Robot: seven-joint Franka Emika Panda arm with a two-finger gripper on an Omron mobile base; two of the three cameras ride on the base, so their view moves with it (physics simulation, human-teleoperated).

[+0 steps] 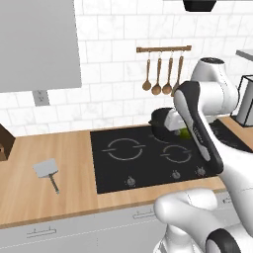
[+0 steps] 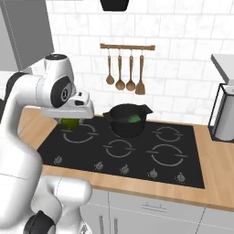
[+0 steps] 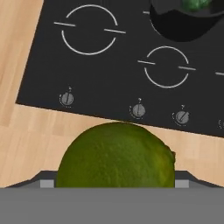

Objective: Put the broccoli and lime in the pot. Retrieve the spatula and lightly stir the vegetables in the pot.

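The lime (image 3: 116, 155), smooth and yellow-green, sits between my gripper's (image 2: 69, 121) jaws, lifted above the left side of the cooktop and the counter's front edge. From the left base view the lime (image 1: 185, 132) shows just under the hand, right of the pot (image 1: 159, 121). The black pot (image 2: 124, 125) stands on a rear burner with the dark-green broccoli (image 2: 134, 119) inside; in the hand view the broccoli (image 3: 195, 4) lies in the pot (image 3: 179, 28) at the upper right. The spatula (image 1: 47, 170), with a grey square blade, lies on the wooden counter left of the cooktop.
Brown wooden spoons and turners (image 2: 125, 73) hang from a rail on the tiled wall behind the black cooktop (image 2: 114, 153). A wire-framed appliance (image 2: 223, 114) stands on the counter at the right. A brown block (image 1: 4, 143) sits at the far left.
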